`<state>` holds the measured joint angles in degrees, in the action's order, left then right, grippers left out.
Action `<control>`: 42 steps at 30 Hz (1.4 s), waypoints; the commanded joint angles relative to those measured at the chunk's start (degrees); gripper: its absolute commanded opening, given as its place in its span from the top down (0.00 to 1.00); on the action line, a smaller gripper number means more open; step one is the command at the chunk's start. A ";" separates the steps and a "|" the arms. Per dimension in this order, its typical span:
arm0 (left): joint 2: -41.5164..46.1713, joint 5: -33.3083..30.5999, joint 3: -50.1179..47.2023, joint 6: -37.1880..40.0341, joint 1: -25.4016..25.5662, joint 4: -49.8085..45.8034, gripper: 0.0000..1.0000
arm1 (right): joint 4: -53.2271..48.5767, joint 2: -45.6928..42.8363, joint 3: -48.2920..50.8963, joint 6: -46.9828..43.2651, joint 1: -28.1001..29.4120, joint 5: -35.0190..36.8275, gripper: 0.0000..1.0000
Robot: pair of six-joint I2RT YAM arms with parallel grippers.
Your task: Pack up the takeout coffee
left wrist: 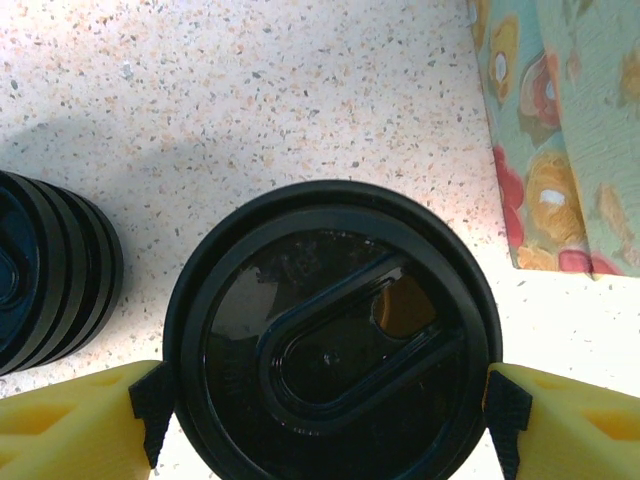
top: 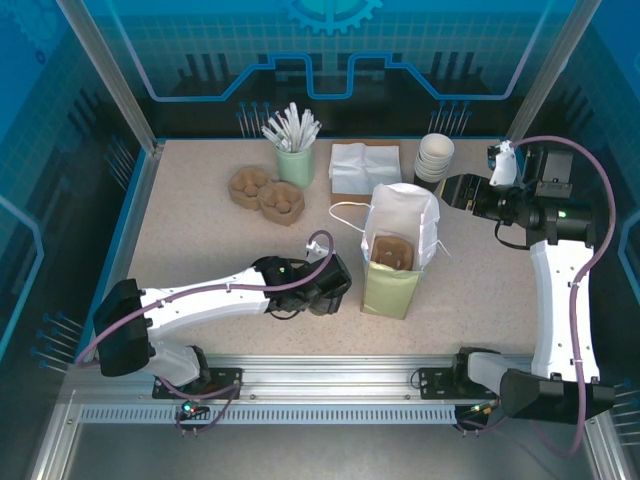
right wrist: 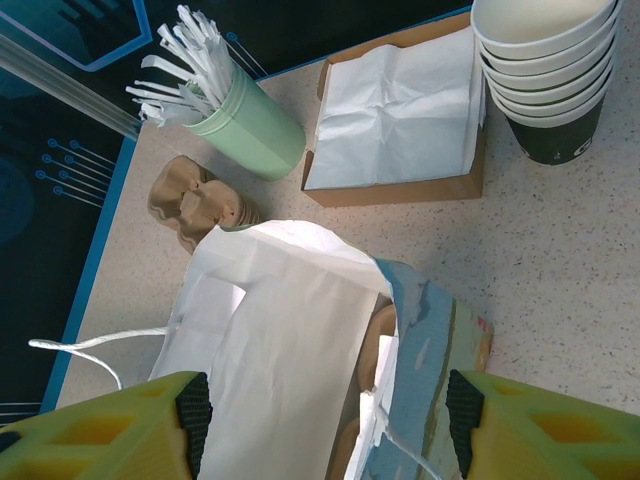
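The takeout coffee (left wrist: 330,330) shows from above as a black lid with an oval recess and a sip hole. It stands on the speckled table just left of the paper bag (left wrist: 580,130). My left gripper (left wrist: 328,415) reaches over it, and both black pads (left wrist: 150,410) are open around the lid's rim, one on each side. The top view has the left gripper (top: 335,285) low beside the bag (top: 400,250). The bag stands upright with its white mouth open and a brown cup carrier (top: 392,250) inside. My right gripper (top: 450,190) hangs open above the bag's mouth (right wrist: 290,330).
A stack of black lids (left wrist: 50,270) sits close to the coffee's left. At the back are lidless cups (top: 434,158), a napkin box (top: 365,165), a green holder of stirrers (top: 295,160) and brown cup carriers (top: 265,195).
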<state>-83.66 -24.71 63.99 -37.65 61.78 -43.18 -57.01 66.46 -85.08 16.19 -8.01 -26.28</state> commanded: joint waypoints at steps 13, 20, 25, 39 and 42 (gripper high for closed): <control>-1.96 -0.43 1.31 -1.91 0.53 -1.11 0.19 | -1.55 0.59 -0.85 -1.44 -2.32 -3.47 0.33; -3.35 0.31 1.05 -2.08 0.54 -1.18 0.22 | -1.52 0.87 -1.18 -1.42 -2.96 -4.43 0.33; -4.41 1.19 1.01 -2.59 0.53 -2.06 0.23 | -1.45 1.12 -1.01 -1.53 -3.10 -4.65 0.33; -6.20 4.09 0.34 -3.41 0.34 -2.81 0.28 | 1.77 2.42 0.36 -3.35 -3.22 -6.58 0.33; -5.82 4.01 0.35 -3.01 0.28 -1.97 0.29 | 2.08 3.39 0.02 -5.86 -3.20 -7.08 0.33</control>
<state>-87.48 -24.64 65.98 -40.21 61.84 -43.42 -56.01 68.86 -85.08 13.65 -10.31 -31.59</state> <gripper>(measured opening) 0.718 0.665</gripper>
